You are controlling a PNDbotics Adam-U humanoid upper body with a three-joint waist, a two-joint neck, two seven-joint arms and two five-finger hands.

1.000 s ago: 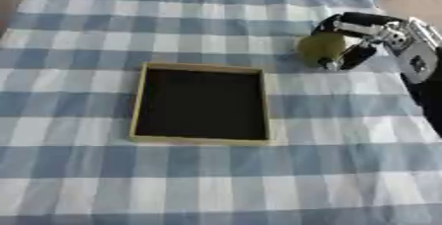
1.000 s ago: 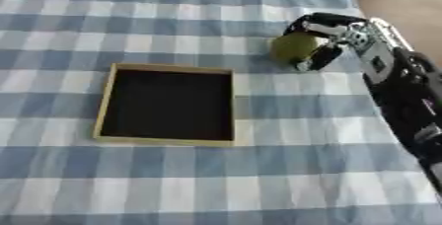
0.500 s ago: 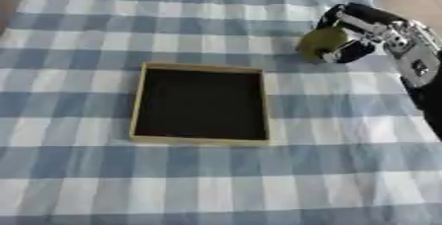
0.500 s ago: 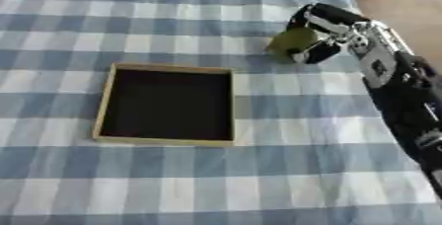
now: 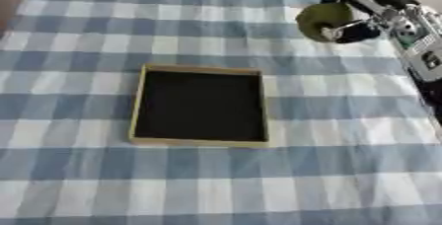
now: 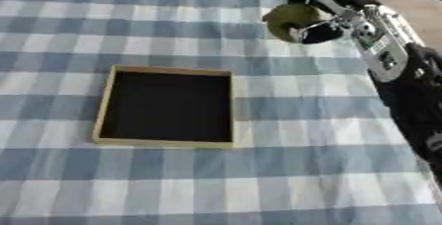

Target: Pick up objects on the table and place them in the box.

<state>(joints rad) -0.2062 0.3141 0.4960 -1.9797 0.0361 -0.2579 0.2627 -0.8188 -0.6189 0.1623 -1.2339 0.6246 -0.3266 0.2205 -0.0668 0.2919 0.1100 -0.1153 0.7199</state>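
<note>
The right hand (image 6: 332, 14) enters from the upper right, its fingers (image 6: 313, 25) curled round a round olive-green fruit (image 6: 289, 16), clamped on it. The fruit sits up and to the right of the box (image 5: 200, 104), well apart from it, over the far part of the tabletop (image 5: 103, 179); it is held clear of the cloth. The box is a shallow tray with a pale wooden rim and a black inside, lying flat near the middle of the blue-and-white checked cloth (image 5: 345, 120) that covers the tabletop, and nothing shows inside it. The arm (image 6: 406, 91), black with a silver section, runs from the hand down the right edge, to the right of the box. The left hand shows in neither view.
</note>
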